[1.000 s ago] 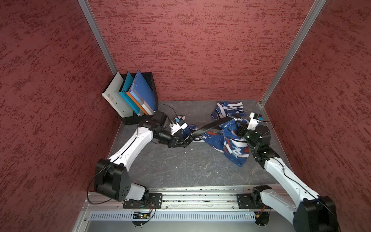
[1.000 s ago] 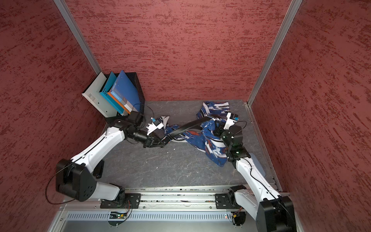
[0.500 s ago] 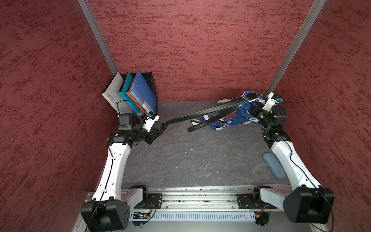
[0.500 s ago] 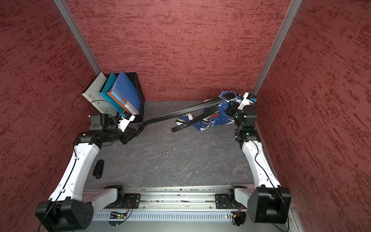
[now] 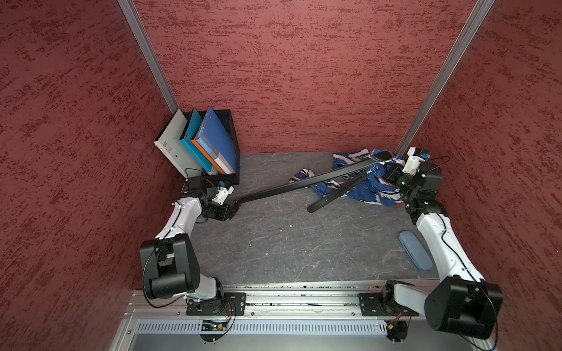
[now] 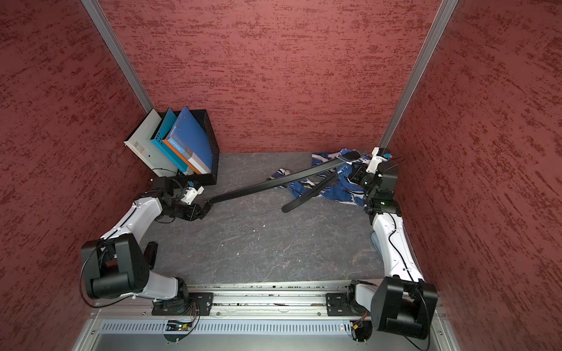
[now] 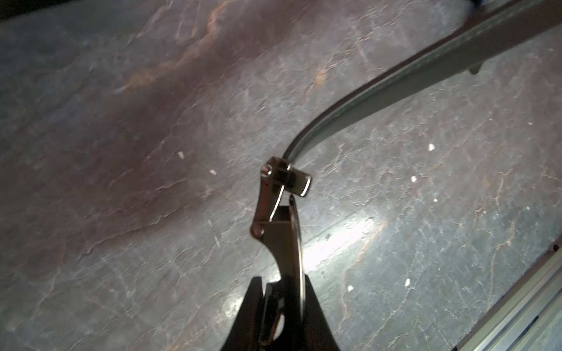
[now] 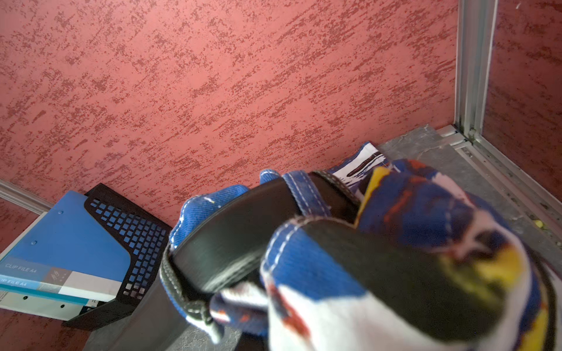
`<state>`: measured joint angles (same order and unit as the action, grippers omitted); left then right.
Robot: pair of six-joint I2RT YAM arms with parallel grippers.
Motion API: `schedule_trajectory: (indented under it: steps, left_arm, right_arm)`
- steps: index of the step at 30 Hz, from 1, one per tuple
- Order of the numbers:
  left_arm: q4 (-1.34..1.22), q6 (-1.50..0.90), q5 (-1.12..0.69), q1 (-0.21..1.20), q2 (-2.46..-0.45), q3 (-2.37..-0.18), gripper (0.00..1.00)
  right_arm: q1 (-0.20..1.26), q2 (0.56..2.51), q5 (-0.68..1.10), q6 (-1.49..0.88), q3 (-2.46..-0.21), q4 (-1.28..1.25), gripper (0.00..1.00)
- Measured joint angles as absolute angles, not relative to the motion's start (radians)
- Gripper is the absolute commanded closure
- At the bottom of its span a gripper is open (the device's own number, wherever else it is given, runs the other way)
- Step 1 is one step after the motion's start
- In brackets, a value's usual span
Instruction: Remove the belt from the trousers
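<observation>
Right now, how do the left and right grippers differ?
The left gripper pinches the belt by its buckle; the right gripper is shut in the bunched trousers. The left gripper sits by the file rack; the right gripper is at the opposite far corner. Shared: both are shut, with the belt taut between them.
</observation>
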<state>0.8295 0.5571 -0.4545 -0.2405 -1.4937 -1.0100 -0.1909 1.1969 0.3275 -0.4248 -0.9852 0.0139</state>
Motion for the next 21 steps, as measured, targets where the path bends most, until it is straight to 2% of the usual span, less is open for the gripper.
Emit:
schedule_trajectory:
  steps: [2,4,6,8,9,12,14,18,21]
  left_arm:
    - [0.806,0.554,-0.423,-0.252,-1.536,-0.974,0.74]
    - [0.796,0.534,-0.355,-0.268,-1.579,-0.933,0.71]
    - [0.805,0.496,-0.24,-0.299,-1.633,-0.92,0.44]
    - [0.831,0.464,-0.183,-0.34,-1.657,-0.96,0.23]
    - [0.837,0.453,-0.165,-0.348,-1.665,-0.987,0.18]
    - [0.859,0.433,-0.133,-0.28,-1.632,-1.064,0.07]
    - [0.859,0.419,-0.153,-0.186,-1.526,-1.107,0.0]
    - [0.746,0.34,-0.377,0.044,-1.254,-1.235,0.0]
    - [0.553,0.229,-0.584,0.232,-1.208,-1.339,0.0]
  right_arm:
    - [-0.196,1.197,0.326,-0.419,-0.986,0.015,1.0]
    - [-0.207,1.197,0.317,-0.419,-0.993,0.016,1.0]
    - [-0.229,1.197,0.289,-0.42,-1.013,0.007,1.0]
    - [-0.271,1.197,0.257,-0.428,-1.048,-0.029,1.0]
    - [-0.287,1.196,0.25,-0.437,-1.06,-0.062,1.0]
    - [-0.286,1.183,0.243,-0.448,-1.066,-0.141,1.0]
    - [-0.244,1.175,0.253,-0.439,-1.066,-0.157,1.0]
    - [-0.146,1.154,0.284,-0.393,-1.049,-0.161,1.0]
    - [-0.094,1.136,0.318,-0.35,-1.031,-0.158,1.0]
